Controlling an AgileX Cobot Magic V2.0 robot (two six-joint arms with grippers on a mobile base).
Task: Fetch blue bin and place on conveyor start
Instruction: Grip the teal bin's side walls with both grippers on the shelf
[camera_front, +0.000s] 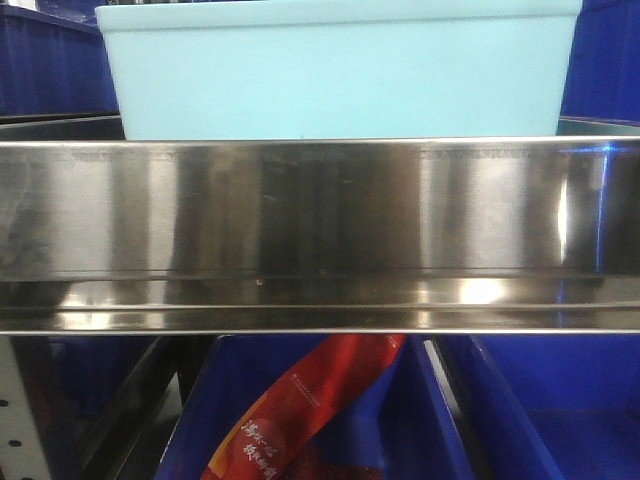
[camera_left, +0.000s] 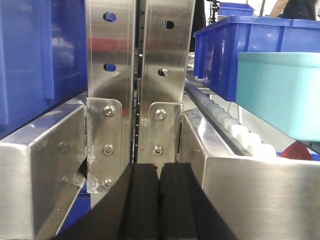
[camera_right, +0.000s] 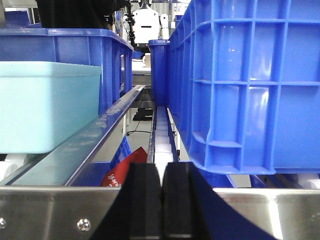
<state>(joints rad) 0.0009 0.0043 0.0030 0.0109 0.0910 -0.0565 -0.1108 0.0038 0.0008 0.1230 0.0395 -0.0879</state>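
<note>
The blue bin (camera_front: 340, 70), a pale aqua tub, rests on the shelf behind the shiny steel rail (camera_front: 320, 230), filling the top of the front view. It shows at the right edge of the left wrist view as the blue bin (camera_left: 282, 92), and at the left of the right wrist view as the blue bin (camera_right: 47, 105). My left gripper (camera_left: 160, 172) is shut and empty, in front of the steel uprights, left of the bin. My right gripper (camera_right: 161, 172) is shut and empty, just before the rail, right of the bin. The conveyor start is out of view.
Dark blue ribbed crates flank the bin: one close on the right (camera_right: 250, 85), one behind it (camera_left: 235, 50). White rollers (camera_left: 235, 130) line the shelf track. Steel uprights (camera_left: 140, 75) stand before the left gripper. A red packet (camera_front: 290, 420) lies in a crate below.
</note>
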